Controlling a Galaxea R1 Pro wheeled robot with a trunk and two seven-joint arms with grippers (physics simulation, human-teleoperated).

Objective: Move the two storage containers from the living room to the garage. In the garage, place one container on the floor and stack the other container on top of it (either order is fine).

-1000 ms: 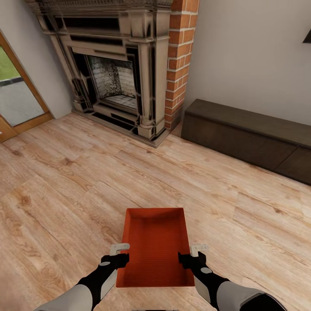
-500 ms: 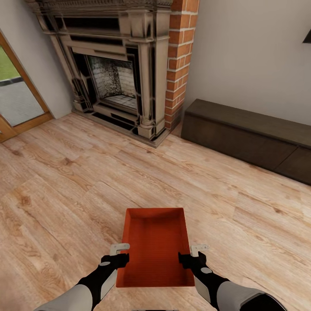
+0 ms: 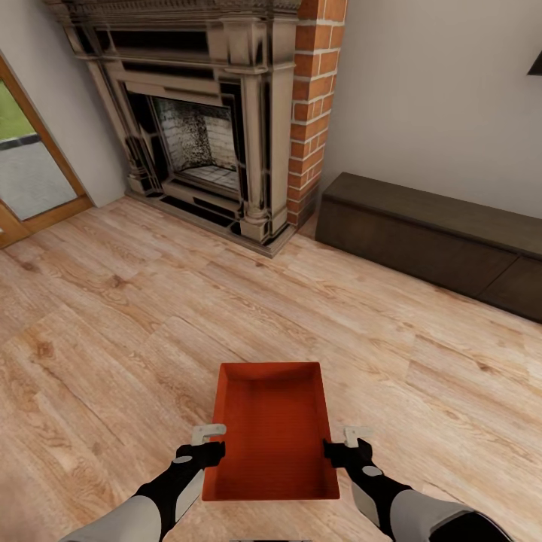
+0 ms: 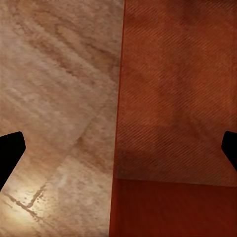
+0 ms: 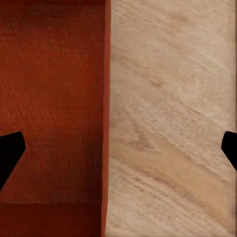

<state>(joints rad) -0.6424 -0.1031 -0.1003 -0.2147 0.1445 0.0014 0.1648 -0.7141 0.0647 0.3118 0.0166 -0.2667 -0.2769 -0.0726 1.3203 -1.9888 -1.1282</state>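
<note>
One orange-red storage container sits open side up on the wood-plank living room floor, just in front of me. My left gripper points down over its left long wall, open, one finger on each side of the wall. In the left wrist view the left gripper straddles that wall of the container. My right gripper is open at the right long wall. The right wrist view has the container wall standing left of the middle of the right gripper. The garage is out of view.
A red-brick fireplace with a pale, black-trimmed surround stands ahead at the left. A long low dark-brown bench runs along the right wall. A glass door is at the far left. Light plank floor surrounds the container.
My right gripper has shifted a little to the right, outward across the container's right wall. The left gripper and the container have stayed put.
</note>
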